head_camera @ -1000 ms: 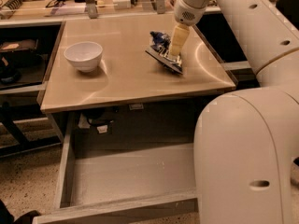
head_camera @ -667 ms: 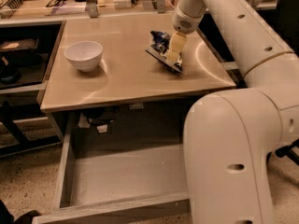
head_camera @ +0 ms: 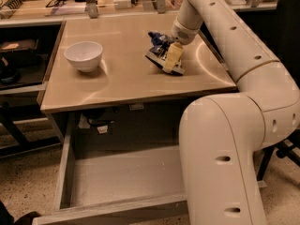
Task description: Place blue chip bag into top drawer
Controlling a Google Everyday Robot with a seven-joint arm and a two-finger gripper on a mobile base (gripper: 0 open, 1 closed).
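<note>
Bag [head_camera: 156,54] is between the open fingers of the closing gripper [head_camera: 169,63] at the right-hand side of the table [head_camera: 122,86], tilted, with its lower edge touching the top. One cream finger [head_camera: 172,56] can be seen laid across the front of it. The bowl [head_camera: 83,55] is parked well apart on the left. Drawer [head_camera: 117,182] is pulled out under the table, grey bottom showing, right end hidden by the arm [head_camera: 220,163].
</note>
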